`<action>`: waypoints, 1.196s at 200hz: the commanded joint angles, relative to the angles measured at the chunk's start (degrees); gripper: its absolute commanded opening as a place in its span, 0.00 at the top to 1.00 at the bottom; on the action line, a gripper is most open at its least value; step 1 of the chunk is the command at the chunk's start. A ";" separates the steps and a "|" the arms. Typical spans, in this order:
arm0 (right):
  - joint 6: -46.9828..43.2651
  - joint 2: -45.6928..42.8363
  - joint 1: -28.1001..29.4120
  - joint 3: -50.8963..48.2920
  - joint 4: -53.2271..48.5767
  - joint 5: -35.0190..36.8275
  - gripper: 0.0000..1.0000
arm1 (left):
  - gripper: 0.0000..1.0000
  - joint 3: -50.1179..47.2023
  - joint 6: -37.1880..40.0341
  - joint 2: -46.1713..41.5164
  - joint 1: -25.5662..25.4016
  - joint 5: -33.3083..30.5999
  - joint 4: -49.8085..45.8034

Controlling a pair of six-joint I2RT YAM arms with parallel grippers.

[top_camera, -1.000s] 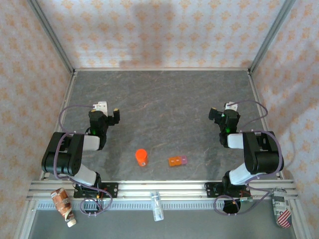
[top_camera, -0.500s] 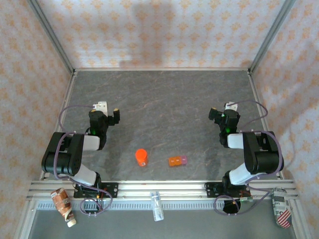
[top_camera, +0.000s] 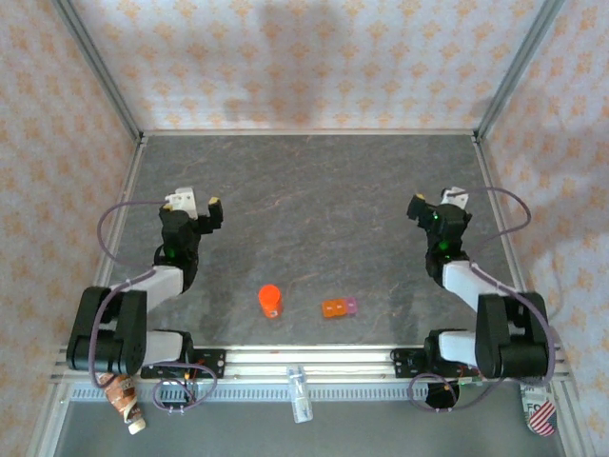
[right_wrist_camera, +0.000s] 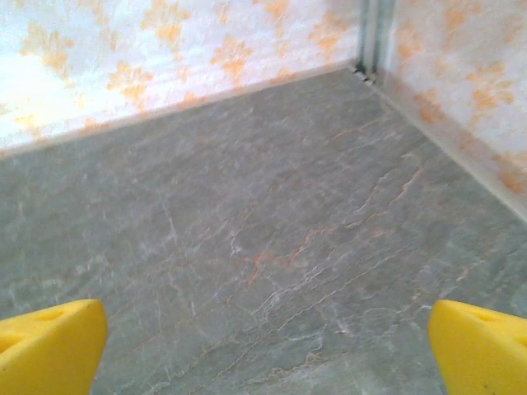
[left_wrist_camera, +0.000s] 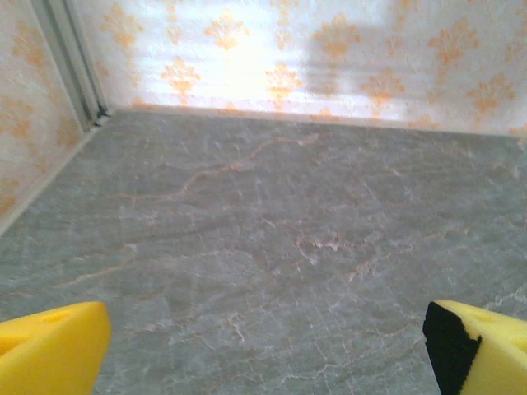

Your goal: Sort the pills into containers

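**Holding both grippers wide open**

We see our left gripper spread wide with nothing in it. Our right gripper is spread wide too and holds nothing. The containers lie on the table, well behind both grippers and between them, closer to the right one. The orange bottle stands near them, on the left gripper's side.

containers tiny, contents too small to tell
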 commanded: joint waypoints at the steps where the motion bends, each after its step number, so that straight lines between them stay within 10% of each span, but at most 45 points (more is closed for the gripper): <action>1: 13.59 -5.54 -0.18 7.33 -17.41 11.24 0.01 | 0.01 2.71 -2.70 -6.17 0.67 -4.87 -8.29; 16: 25.74 -6.58 -0.55 14.23 -32.41 18.06 0.01 | 0.02 5.70 -4.42 -10.50 0.60 -5.04 -14.55; 94: 17.70 -7.61 9.39 24.10 -53.48 -15.62 0.12 | 0.03 20.23 -22.66 -21.97 -2.05 8.21 -46.59; 163: 20.56 -10.55 37.38 18.91 -68.54 -7.12 0.15 | 0.00 20.34 -25.89 -25.01 -8.26 13.82 -55.20; 239: 27.80 -3.26 54.37 19.62 -76.51 2.74 0.07 | 0.00 18.74 -27.15 -22.40 -8.29 15.00 -50.61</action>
